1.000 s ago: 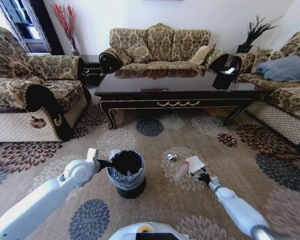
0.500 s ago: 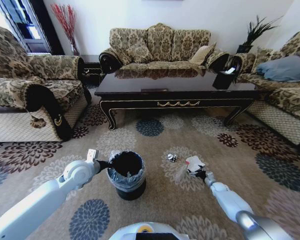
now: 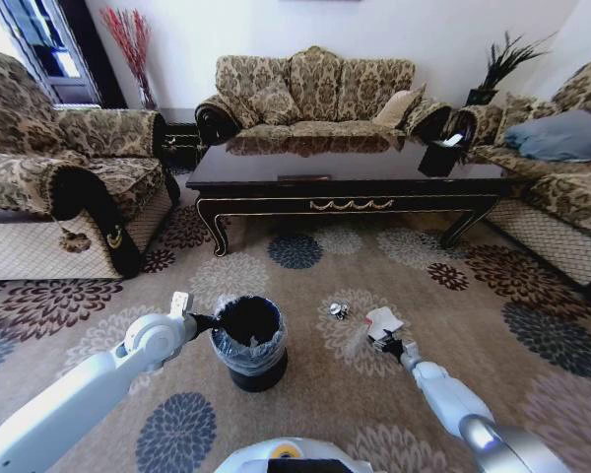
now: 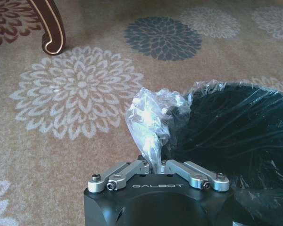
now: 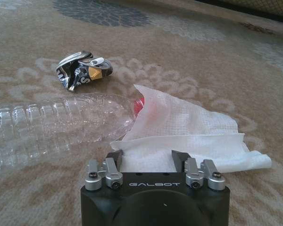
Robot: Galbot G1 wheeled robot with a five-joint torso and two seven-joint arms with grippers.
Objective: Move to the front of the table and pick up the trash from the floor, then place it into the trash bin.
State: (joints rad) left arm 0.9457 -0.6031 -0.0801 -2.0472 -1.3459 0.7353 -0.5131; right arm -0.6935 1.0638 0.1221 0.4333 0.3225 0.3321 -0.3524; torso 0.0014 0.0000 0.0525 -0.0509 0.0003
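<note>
Lying on the carpet right of the bin (image 3: 248, 340), the tissue (image 5: 179, 129) is straddled by the spread jaws of the right gripper (image 5: 147, 159). Beside it are the bottle (image 5: 52, 125) and crushed can (image 5: 82, 69). The liner (image 4: 153, 120) is pinched by the left gripper (image 4: 154, 165). "GALBOT" is printed on both.

Patterned sofas (image 3: 315, 89) (floral carpet (image 3: 305, 246) below)

Right end effector (image 5: 147, 160) apparently astride tissue (image 5: 179, 129)
</note>
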